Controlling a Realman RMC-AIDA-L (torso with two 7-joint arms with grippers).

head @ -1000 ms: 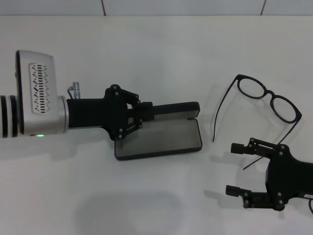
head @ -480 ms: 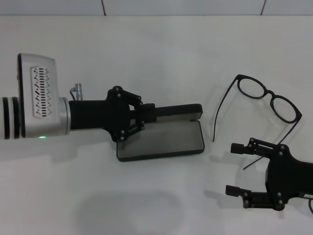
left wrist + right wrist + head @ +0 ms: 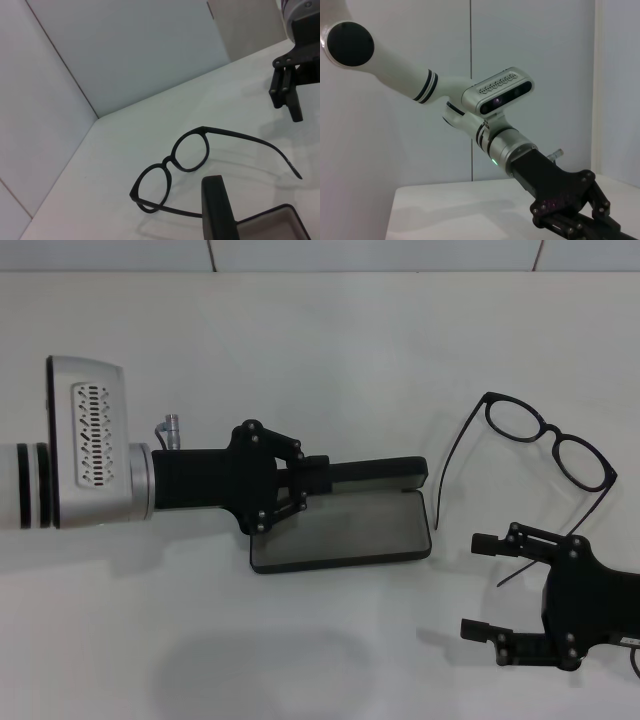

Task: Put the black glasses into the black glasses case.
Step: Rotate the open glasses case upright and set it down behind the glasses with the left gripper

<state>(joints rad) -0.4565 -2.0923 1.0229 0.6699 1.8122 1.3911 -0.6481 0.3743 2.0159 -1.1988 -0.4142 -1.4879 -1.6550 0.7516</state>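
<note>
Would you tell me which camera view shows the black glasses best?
The head view: the black glasses lie whole on the table, temples unfolded, right of the open black glasses case. The left wrist view also shows them, partly hidden behind the case lid. The right wrist view shows none.

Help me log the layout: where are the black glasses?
In the head view the black glasses lie unfolded on the table's right side, right of the open black glasses case and beyond the right gripper.

Head looks down; wrist cameras face each other.
</note>
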